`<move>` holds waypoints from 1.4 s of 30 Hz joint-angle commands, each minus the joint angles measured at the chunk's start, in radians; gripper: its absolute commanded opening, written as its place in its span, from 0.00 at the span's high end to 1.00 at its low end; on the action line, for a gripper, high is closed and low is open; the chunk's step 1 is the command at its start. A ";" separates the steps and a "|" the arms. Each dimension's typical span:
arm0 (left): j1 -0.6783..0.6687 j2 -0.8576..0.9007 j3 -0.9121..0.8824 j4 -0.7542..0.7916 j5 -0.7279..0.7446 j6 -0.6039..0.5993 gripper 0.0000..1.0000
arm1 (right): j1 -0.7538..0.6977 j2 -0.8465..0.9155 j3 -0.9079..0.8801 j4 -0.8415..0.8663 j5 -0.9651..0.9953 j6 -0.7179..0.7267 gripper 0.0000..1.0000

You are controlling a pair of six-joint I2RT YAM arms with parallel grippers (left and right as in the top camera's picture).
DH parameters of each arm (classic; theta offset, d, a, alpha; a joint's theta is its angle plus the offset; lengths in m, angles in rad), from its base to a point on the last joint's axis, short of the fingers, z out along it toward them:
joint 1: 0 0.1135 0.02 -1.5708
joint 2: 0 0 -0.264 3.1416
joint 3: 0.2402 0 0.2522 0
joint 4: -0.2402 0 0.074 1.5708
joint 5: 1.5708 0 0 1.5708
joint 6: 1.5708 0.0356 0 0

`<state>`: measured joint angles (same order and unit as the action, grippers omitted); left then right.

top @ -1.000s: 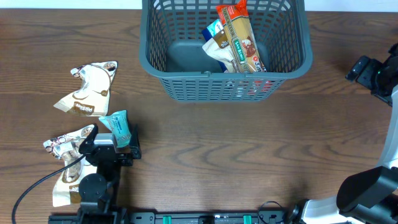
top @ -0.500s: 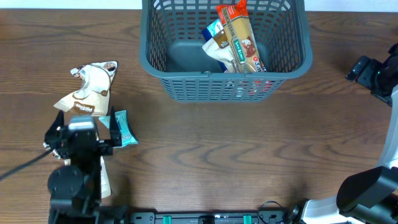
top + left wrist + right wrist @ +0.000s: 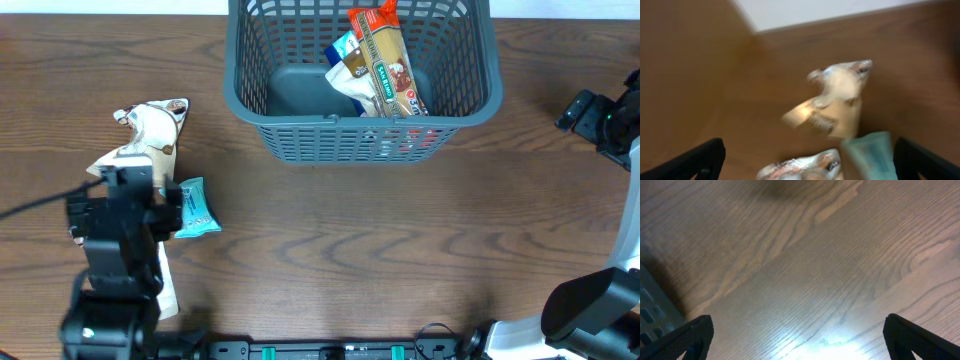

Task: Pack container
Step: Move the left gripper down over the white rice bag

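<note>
The dark grey-blue basket point(image 3: 300, 120) stands at the top centre and holds a long red-and-gold packet point(image 3: 387, 62) and a smaller blue-and-white packet point(image 3: 348, 60). On the table at the left lie a cream-and-brown packet point(image 3: 150, 135), a teal packet point(image 3: 195, 207) and a second cream packet half hidden under my left arm. My left gripper point(image 3: 125, 190) is open above these packets; its wrist view shows the cream packet point(image 3: 832, 102), the teal packet point(image 3: 871, 154) and the second cream packet point(image 3: 800, 167) between the fingers. My right gripper point(image 3: 600, 115) is open and empty at the right edge.
Bare brown wooden table lies between the basket and the packets and across the right side. The right wrist view shows only wood grain and a corner of the basket point(image 3: 652, 312). A black cable point(image 3: 40, 200) runs left from my left arm.
My left gripper has swung left from beside the teal packet and moved up toward the cream packets, uncovering the teal packet. The right arm has not moved.
</note>
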<state>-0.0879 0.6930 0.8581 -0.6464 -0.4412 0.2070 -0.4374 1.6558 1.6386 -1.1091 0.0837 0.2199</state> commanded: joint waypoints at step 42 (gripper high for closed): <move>0.212 0.864 0.784 -0.412 0.385 -0.156 0.01 | 0.000 -0.004 -0.001 -0.002 0.002 0.011 0.01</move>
<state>0.0990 1.4994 1.6009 -1.0576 -0.1986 -0.0284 -0.4374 1.6558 1.6386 -1.1099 0.0818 0.2203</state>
